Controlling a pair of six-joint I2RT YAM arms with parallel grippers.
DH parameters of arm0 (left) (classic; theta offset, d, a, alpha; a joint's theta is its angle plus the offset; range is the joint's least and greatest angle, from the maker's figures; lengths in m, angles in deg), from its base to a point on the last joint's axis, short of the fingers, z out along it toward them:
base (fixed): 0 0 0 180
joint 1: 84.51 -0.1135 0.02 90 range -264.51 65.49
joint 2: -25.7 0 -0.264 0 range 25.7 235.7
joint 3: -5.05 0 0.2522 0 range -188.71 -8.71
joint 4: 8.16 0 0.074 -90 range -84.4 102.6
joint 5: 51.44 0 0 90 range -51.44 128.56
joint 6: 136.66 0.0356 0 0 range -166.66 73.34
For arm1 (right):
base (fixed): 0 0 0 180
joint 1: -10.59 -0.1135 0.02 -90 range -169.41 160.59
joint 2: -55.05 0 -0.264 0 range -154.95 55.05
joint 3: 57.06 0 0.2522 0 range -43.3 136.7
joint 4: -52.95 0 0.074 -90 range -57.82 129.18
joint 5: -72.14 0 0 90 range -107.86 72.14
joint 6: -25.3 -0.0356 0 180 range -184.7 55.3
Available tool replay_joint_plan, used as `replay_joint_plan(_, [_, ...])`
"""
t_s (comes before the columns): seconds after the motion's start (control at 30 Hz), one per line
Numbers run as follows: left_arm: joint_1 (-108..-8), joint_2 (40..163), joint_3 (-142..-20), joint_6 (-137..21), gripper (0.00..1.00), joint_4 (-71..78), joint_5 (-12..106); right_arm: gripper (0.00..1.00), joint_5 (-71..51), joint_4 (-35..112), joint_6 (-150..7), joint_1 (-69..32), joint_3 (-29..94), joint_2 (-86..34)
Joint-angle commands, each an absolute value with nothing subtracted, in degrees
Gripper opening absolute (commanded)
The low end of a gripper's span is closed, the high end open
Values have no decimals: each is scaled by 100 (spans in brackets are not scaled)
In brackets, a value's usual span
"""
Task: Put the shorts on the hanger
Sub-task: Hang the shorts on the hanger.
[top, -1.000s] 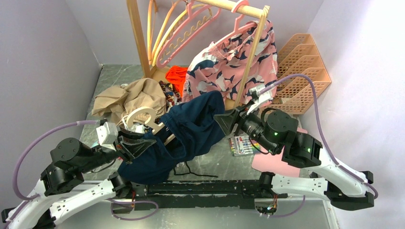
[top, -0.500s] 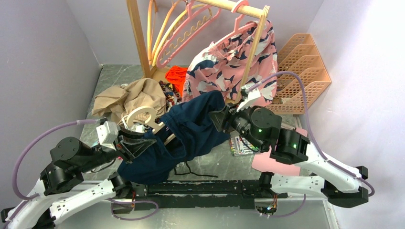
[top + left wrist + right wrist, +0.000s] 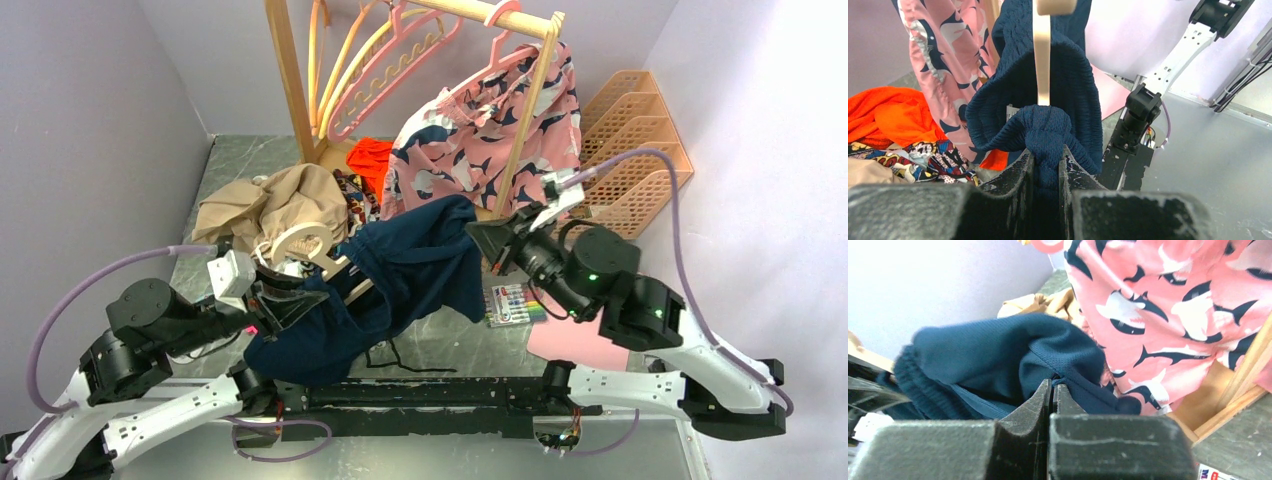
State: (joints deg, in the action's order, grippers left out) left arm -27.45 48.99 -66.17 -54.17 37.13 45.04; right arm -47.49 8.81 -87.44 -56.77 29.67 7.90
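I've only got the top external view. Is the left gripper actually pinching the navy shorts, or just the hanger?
Observer: The left wrist view shows the left gripper shut on a bunched fold of the shorts. The hanger disappears into that fold just above.
Operator: And the other arm?
Observer: The right wrist view shows the right gripper shut on a thin edge of the shorts, jaws almost meeting.

The shorts (image 3: 420, 265) are plain dark navy and the hanger (image 3: 1041, 60) is pale cream. The hanging garment (image 3: 470, 140) is pink with navy and white sharks. The small cloth (image 3: 370, 155) is bright orange.
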Motion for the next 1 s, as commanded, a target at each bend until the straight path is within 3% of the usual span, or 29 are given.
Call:
replay_joint_plan(0.0, [-2738, 5135, -6816, -5248, 7, 3671, 4881, 0, -4980, 554, -8493, -5674, 3527, 905])
replay_joint_plan(0.47, [-2738, 5544, -7031, -5142, 7, 3084, 5460, 0, -5698, -1008, -8938, -5674, 3845, 801])
replay_joint_plan(0.5, [-2738, 5503, -7039, -5161, 7, 2999, 5480, 4, -5741, -1241, -8990, -5682, 3927, 779])
replay_joint_plan(0.63, [-2738, 5476, -7146, -5161, 7, 2994, 5446, 55, -5311, -1665, -8693, -5677, 4449, 754])
replay_joint_plan(0.7, [-2740, 5532, -7176, -5158, 7, 3103, 5440, 66, -4752, -1548, -8303, -5679, 4761, 753])
replay_joint_plan(0.97, [-2738, 6068, -7217, -5202, 7, 3506, 5780, 68, -2495, -1030, -7035, -5675, 5416, 44])
